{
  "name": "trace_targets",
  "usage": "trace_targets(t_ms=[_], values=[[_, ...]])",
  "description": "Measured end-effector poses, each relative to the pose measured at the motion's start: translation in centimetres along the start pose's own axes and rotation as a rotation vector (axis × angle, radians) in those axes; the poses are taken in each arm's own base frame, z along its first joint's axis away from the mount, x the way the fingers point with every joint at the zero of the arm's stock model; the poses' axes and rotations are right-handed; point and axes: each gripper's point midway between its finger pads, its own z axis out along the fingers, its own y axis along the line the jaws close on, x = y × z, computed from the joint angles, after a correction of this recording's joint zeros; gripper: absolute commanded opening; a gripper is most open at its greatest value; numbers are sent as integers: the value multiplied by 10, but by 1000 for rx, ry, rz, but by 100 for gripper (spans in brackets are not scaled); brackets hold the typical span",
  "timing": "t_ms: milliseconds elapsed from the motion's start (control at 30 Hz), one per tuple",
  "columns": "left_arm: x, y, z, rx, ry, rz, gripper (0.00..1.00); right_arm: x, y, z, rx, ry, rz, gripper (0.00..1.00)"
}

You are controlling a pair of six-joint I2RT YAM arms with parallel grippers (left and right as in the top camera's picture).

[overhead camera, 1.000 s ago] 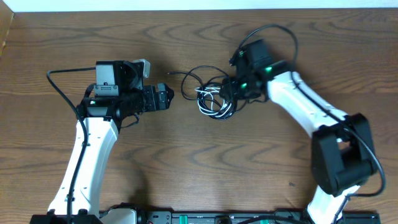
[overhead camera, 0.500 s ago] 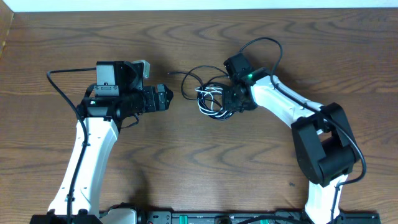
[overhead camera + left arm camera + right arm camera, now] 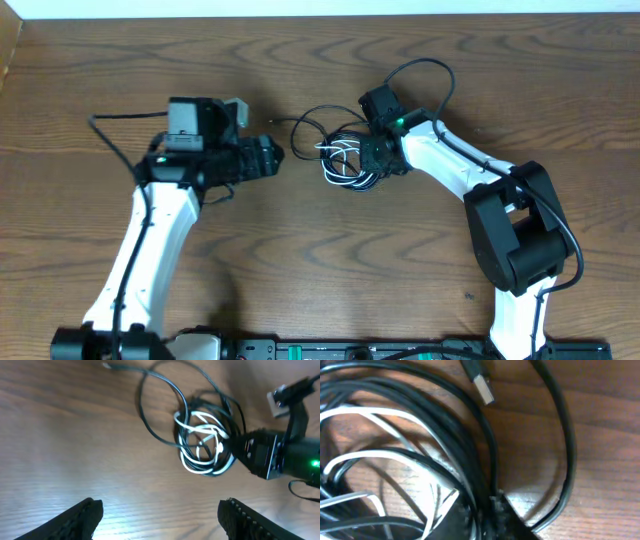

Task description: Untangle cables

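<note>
The cables [image 3: 343, 160] lie in a loose knot on the desk [image 3: 300, 260] between the two arms, a little right of centre. The knot is roughly round with no clear long axis. Black loops form its outside and the white cable [image 3: 205, 435] is coiled in the middle. One free black end runs out of the knot up and to the left, towards the left arm's side, and its tip [image 3: 107, 366] lies flat on the wood. In the right wrist view a black strand ends in a plug [image 3: 482, 387], whose metal tip points down the frame and slightly right, clear of the coils beside it. The right pincer [image 3: 368, 165] is at the right edge of the knot. Its jaws are drawn together, and black strands run into the tip [image 3: 487, 510], so it looks clamped on them. The left pincer [image 3: 160, 505] sits just left of the knot, apart from it. Its jaws are spread wide over bare wood and hold nothing.
</note>
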Motion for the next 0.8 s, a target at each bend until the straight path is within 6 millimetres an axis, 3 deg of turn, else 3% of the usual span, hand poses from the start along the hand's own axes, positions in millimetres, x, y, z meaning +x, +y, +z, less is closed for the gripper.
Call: trace_targets(t_ms=[233,433,533,700,800], values=[[9,-20,30,30,52,-18,75,1,-5,1,-49,39,-33,1],[-1,-36,35,65,10,-11,75,-1,-2,-10,-260,95,-106,1],[-5,-38,35,71,-5,-26,75,-10,4,-35,-432,78,-156,1],[-5,-38,35,73,-5,-65,75,-28,10,-94,-676,-21,-221,1],[-3,-41,36,77,0,-74,75,-31,14,-117,-778,-52,-240,1]])
